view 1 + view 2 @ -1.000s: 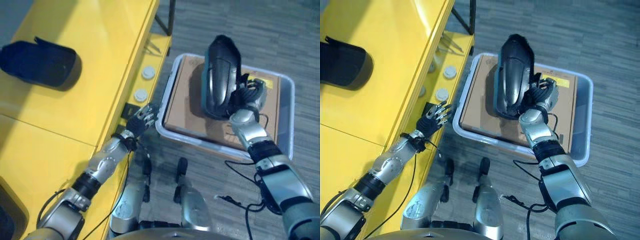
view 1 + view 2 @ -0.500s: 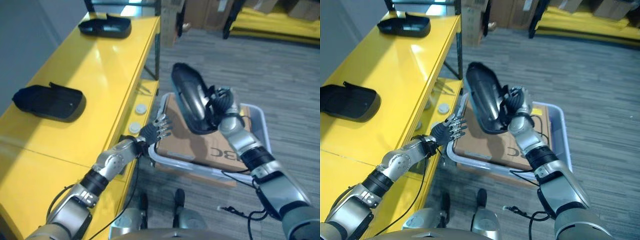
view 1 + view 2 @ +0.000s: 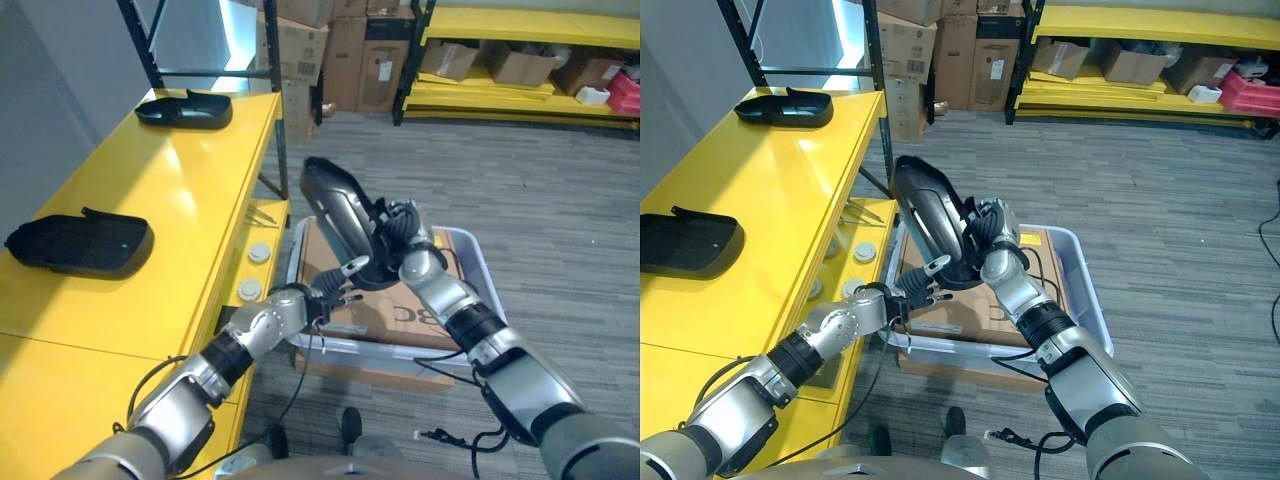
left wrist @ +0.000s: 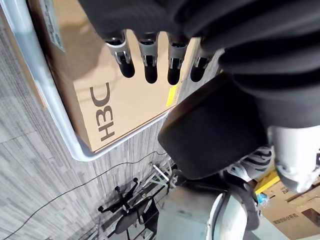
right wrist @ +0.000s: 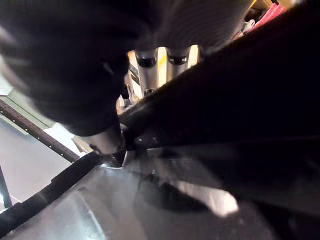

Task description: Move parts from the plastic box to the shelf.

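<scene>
Right hand (image 3: 412, 243) curled round black part (image 3: 338, 205) — left hand (image 3: 335, 285) open beneath.

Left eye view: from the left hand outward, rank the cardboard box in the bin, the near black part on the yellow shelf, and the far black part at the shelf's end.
From the left hand:
1. Cardboard box, directly under its fingers, in the plastic box.
2. Near black part, on the yellow shelf to the robot's left.
3. Far black part, at the shelf's far end.

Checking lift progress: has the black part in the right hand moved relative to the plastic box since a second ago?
Yes. The black part has risen off the cardboard and shifted toward the plastic box rim nearest the yellow shelf.
</scene>
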